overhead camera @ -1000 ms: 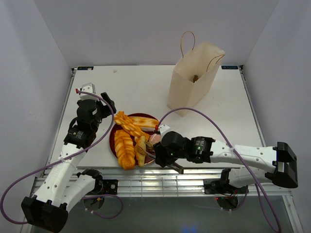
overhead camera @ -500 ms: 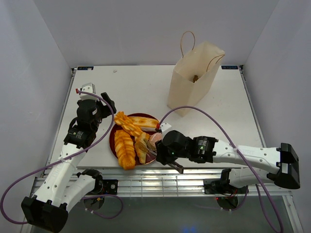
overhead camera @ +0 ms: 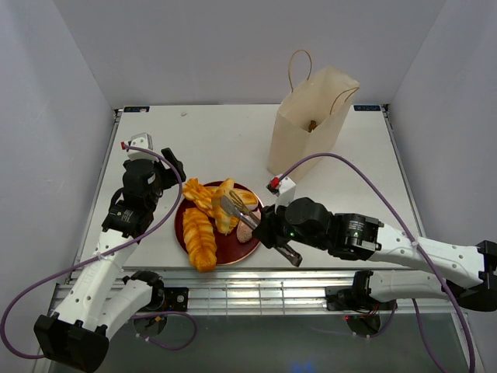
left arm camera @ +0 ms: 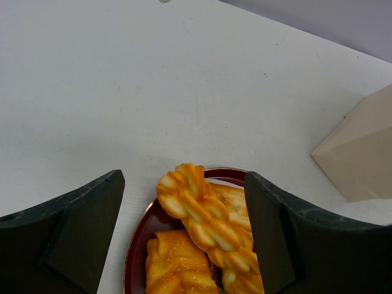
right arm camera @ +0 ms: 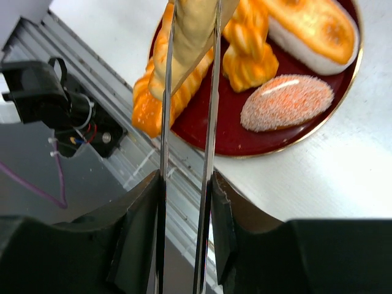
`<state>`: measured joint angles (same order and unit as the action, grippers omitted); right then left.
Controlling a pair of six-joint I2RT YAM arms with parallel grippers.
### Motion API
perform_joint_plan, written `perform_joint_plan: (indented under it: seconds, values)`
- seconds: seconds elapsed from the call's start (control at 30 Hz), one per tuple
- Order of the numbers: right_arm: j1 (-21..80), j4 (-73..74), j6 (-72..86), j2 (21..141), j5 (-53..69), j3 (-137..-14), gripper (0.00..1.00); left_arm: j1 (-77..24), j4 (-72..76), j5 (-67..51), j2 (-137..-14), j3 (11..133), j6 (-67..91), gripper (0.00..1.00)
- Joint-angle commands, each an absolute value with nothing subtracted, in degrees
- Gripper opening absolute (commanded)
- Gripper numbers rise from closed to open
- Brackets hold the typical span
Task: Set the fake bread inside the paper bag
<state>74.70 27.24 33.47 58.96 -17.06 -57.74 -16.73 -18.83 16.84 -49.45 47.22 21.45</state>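
looking down, we saw the paper bag [overhead camera: 309, 128] standing open-mouthed at the far right of the table [overhead camera: 194, 132], well apart from the dark red plate [overhead camera: 230, 251], with a purple cable [overhead camera: 342, 159] arcing between them. braided loaves [overhead camera: 199, 237] and a pinkish-brown piece [right arm camera: 286, 103] lay on the plate. the right gripper [right arm camera: 184, 233] was squeezed narrow around metal tongs [right arm camera: 212, 122], whose blades pinched a golden piece of bread [right arm camera: 191, 27] over the plate. the left gripper [overhead camera: 171, 168] hung wide open, holding nothing, near the plate's far left edge.

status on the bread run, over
Right pincer shut on tongs, tongs pinching golden bread over plate. Left pincer open, empty, beside plate. Paper bag upright, nothing standing between.
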Motion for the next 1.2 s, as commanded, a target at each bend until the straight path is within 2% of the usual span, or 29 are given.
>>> perform_joint_plan:
  seconds: [0.0, 0.27, 0.47, 0.57, 0.67, 1.17]
  values:
    - [74.88, 25.75, 29.55, 56.78, -24.50, -63.10, 0.41, -16.96, -17.84, 16.17, -48.78, 46.76, 21.62, 0.89]
    - [74.27, 25.75, 21.80, 56.69, -35.14, -70.57, 0.44, -17.05, -17.84, 16.35, -48.52, 46.76, 21.62, 0.89]
    - [69.63, 22.42, 14.17, 56.95, -41.04, -75.76, 0.45, -16.96, -17.84, 16.35, -48.25, 46.76, 21.71, 0.89]
    - [65.06, 21.53, 12.83, 58.00, -37.98, -77.25, 0.46, -16.96, -17.84, 16.26, -48.16, 46.85, 21.62, 0.89]
    - [54.79, 19.78, 13.09, 59.41, -31.22, -77.34, 0.46, -16.96, -17.84, 15.91, -48.08, 46.85, 21.62, 0.89]
    - [29.82, 18.02, 9.93, 65.92, -12.31, -87.45, 0.47, -16.96, -17.93, 15.64, -47.46, 46.93, 21.53, 0.89]
